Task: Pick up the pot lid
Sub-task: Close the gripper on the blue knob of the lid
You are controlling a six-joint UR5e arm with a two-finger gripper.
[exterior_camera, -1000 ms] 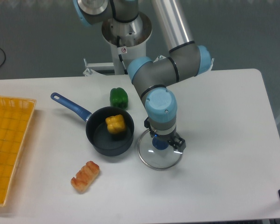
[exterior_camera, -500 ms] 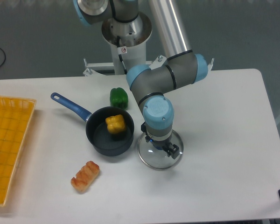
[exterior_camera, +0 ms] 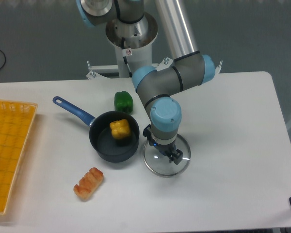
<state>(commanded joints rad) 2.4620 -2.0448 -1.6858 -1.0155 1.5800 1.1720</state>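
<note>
Worktop (exterior_camera: pixel 233 189): pale surface; the pot lid lies flat near its middle, nearer the front edge than the back.
UR5e arm (exterior_camera: pixel 136 24): reaches in from the back edge, over the lid.
Crate (exterior_camera: pixel 20 126): orange, along the left edge.
Saucepan (exterior_camera: pixel 111 154): just beside the lid on the crate side; its high wall leaves little room for sideways moves.
Pot lid (exterior_camera: pixel 164 168): clear, probably glass with a metal rim; likely stiff, fairly heavy, slippery, breakable. Best held by a central knob, if it has one; that spot is hidden.
Gripper (exterior_camera: pixel 162 143): fingers apart, over the lid's middle; no grip seen.
Baguette (exterior_camera: pixel 88 183): towards the front left corner, out of the way.
Green pepper (exterior_camera: pixel 123 102): behind the pan.
Yellow pepper (exterior_camera: pixel 120 129): in the pan.
</note>
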